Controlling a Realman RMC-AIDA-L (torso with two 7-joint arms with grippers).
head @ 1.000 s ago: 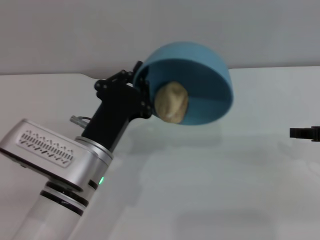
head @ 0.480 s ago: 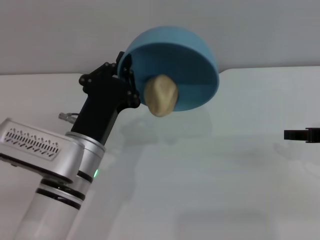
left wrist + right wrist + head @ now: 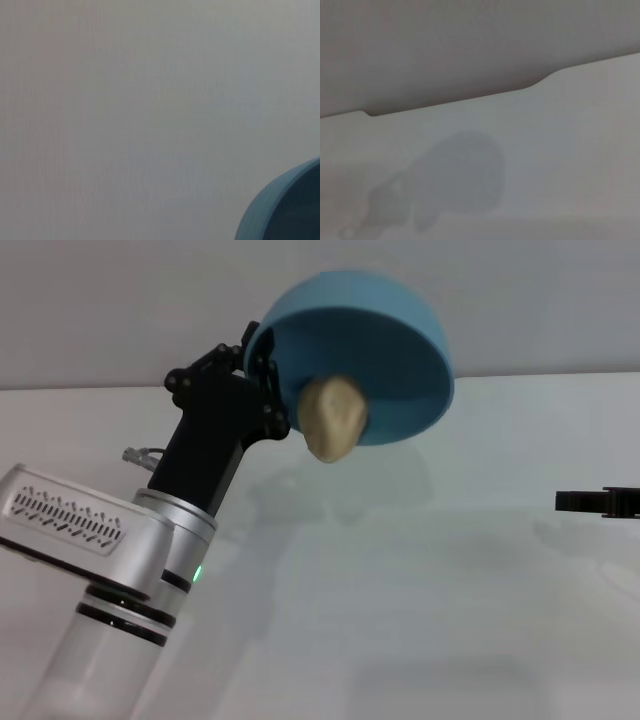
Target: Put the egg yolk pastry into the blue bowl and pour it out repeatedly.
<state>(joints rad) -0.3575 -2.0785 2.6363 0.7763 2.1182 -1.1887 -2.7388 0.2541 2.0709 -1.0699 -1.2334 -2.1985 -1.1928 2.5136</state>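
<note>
Nearest the head camera, the left arm's silver forearm rises from the lower left corner of the white table (image 3: pixel 420 620) and slants up and away. At its far end the black left gripper (image 3: pixel 262 390) is clamped on the near-left rim of the blue bowl (image 3: pixel 385 330), holding it in the air well above the table. The bowl is tipped steeply, its mouth facing down and toward the camera. The left wrist view shows only a curve of this bowl's blue rim against the plain wall.

The egg yolk pastry (image 3: pixel 333 418) sits at the bowl's lowest lip, just beside the gripper on its right, and overhangs the rim. Whether it is touching the bowl or already free cannot be told. It looks egg-shaped here, its long axis close to upright. Straight below it lies bare table, so the pastry looks about to fall there.

Far off at the right edge, a dark sliver of the right gripper (image 3: pixel 600 501) hangs low over the table, well apart from the bowl; I cannot tell how its fingers stand. The right wrist view shows only tabletop, the wall beyond it and the shadow of the bowl and arm.
</note>
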